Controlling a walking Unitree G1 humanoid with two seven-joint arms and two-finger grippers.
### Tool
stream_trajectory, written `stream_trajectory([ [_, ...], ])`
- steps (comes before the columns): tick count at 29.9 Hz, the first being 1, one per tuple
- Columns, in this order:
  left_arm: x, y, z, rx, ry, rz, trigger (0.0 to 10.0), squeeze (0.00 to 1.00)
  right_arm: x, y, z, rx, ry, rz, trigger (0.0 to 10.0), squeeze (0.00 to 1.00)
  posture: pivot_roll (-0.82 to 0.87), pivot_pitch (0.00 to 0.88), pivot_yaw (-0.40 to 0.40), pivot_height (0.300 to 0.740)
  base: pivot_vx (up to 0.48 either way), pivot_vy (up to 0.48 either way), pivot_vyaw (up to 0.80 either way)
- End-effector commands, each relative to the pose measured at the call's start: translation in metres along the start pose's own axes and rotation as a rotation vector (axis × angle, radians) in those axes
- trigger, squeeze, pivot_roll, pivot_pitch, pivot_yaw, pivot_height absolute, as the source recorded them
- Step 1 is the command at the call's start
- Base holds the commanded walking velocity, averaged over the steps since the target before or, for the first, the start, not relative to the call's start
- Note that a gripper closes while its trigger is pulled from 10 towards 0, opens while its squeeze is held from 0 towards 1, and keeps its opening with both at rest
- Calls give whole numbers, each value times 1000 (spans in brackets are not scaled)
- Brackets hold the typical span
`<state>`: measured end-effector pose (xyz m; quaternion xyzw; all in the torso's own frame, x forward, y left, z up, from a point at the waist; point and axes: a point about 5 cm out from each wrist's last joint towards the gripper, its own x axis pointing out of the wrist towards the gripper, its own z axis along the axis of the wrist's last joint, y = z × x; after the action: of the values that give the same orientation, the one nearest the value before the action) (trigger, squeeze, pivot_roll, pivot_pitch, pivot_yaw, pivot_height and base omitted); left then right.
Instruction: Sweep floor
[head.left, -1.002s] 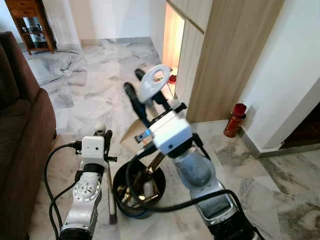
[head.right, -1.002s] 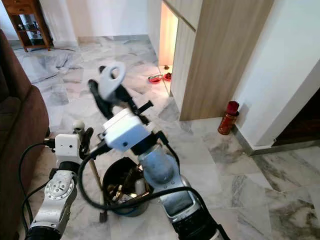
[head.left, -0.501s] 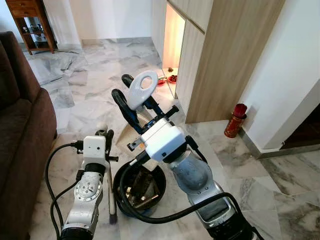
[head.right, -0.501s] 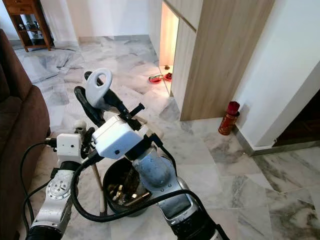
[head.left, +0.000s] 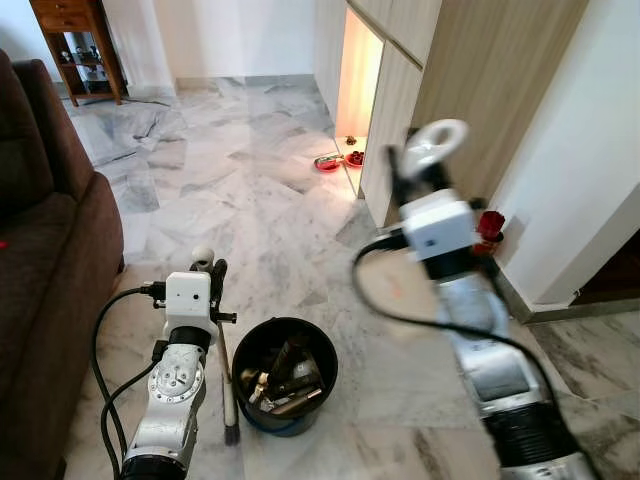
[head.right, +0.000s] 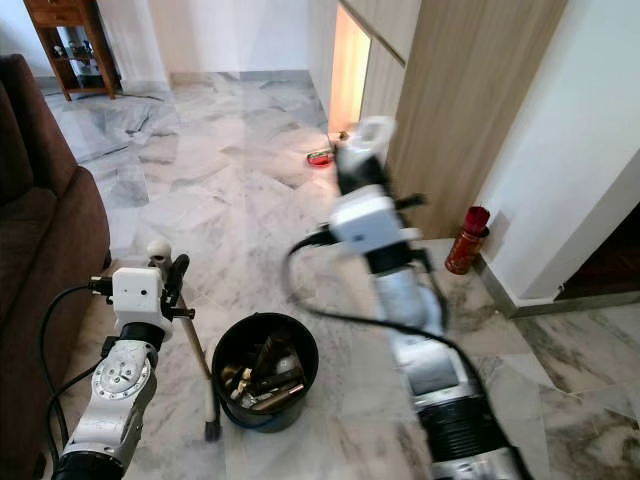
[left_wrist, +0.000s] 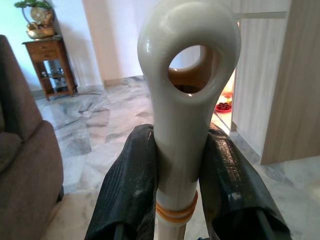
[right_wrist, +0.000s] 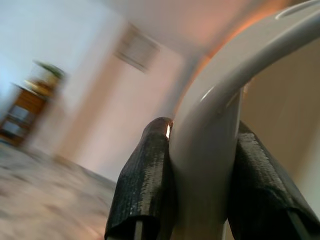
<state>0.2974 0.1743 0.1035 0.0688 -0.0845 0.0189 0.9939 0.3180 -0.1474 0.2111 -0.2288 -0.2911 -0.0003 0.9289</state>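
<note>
Swung rightward off the bucket (head.left: 290, 375), right gripper (head.left: 425, 160) jaws pinching white handle (head.left: 432, 143).

Right arm (head.left: 470, 310) smeared by motion blur in both eye views, outlines of wrist and cable soft. Right pincer (head.left: 415, 165) hard to make out there; white loop handle (head.left: 432, 140) above it blurred too. Right wrist view streaked: room behind the 2 black fingers (right_wrist: 145, 180) reduced to vague shapes, handle cut off by the frame. Broom stick (head.left: 227, 370) partly hidden behind the left arm (head.left: 175, 385), its lower end too dark to read. Contents of the black bucket (head.left: 285, 385) a jumble, too small to name. Sofa (head.left: 45, 250) cut off at the edge.
</note>
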Motion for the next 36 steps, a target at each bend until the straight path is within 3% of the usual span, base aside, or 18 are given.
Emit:
stream_trajectory([
  [1,3,1,9,0,-54,-4,10000,0,-2,-13,-10,50,38,-93,10000,0,56,0,-35,740,0,0,0],
  [7,0,3,7,3,-47,-8,10000,0,-20,-30,-47,104,193,-201,10000,0,59,0,-30,740,0,0,0],
  [10,-3,6,6,-11,-35,-2,10000,0,-33,-37,-63,71,247,-227,10000,0,60,0,-26,740,0,0,0],
  [21,-10,9,1,-44,-14,7,10000,0,-48,-42,-83,76,316,-250,10000,0,57,0,-30,740,0,0,0],
  [36,-13,5,0,-55,-6,-9,10000,0,-47,-34,-87,131,321,-238,10000,0,47,0,-31,740,-245,0,0],
])
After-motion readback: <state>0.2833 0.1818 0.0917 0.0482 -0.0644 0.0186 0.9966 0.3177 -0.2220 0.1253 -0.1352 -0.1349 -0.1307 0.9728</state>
